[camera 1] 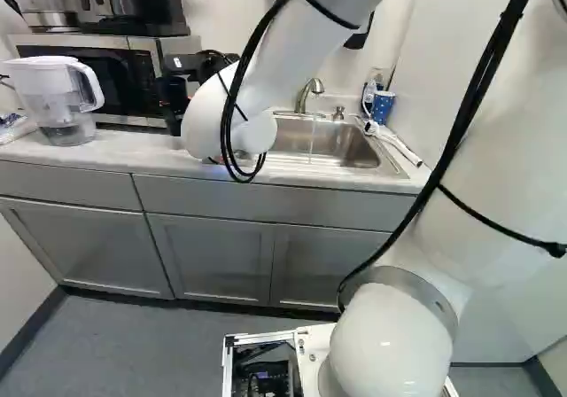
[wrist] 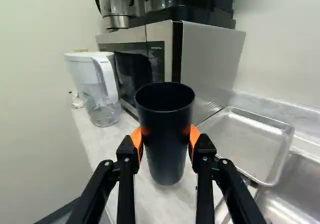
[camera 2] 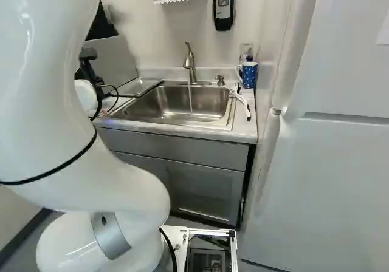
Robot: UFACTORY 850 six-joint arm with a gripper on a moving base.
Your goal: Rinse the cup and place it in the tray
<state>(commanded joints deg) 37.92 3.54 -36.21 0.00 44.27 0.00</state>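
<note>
The black gripper (camera 1: 202, 66) shows partly beside the microwave in the left base view, its fingertips hidden there. Seen from the wrist, the gripper (wrist: 166, 141) has its orange pads against both sides of a dark cup (wrist: 165, 134), which is upright with its open rim up. A shallow metal tray (wrist: 245, 141) lies beyond the cup to one side, beside the sink (wrist: 295, 189). Water runs from the faucet (camera 2: 189, 62) into the sink. The cup appears above the counter, apart from the tray; whether its base touches the counter cannot be told.
A microwave (wrist: 207, 64) with coffee equipment on top stands behind the cup. A water pitcher (camera 1: 66, 105) is farther along the counter (camera 1: 106, 153). Right of the sink are a blue dotted mug (camera 2: 250, 76) and a white-handled brush (camera 2: 243, 102). A large white cabinet (camera 2: 328, 181) stands at the right.
</note>
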